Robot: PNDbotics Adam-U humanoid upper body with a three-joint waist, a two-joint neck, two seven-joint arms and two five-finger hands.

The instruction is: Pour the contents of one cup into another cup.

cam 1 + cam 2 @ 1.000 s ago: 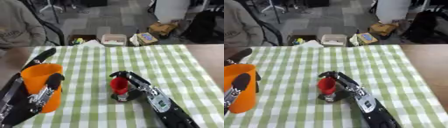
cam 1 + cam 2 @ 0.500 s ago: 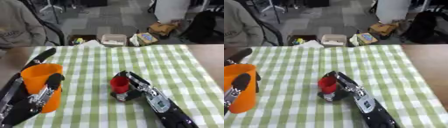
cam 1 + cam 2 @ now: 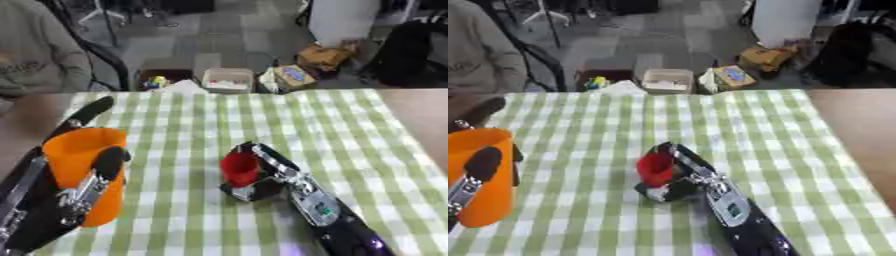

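The right hand [image 3: 262, 172] grasps the small red cup [image 3: 239, 166] at its side, low over the cloth [image 3: 350, 130]. The left hand [image 3: 83, 192] is wrapped around the big orange cup [image 3: 83, 172], well apart to its left. Both look like light, stiff plastic, probably smooth; holding mid-wall seems best.

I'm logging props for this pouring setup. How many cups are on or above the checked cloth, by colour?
Orange cup: 1, held in the left hand
Red cup: 1, held in the right hand
Total: 2 cups on or above the green checked cloth
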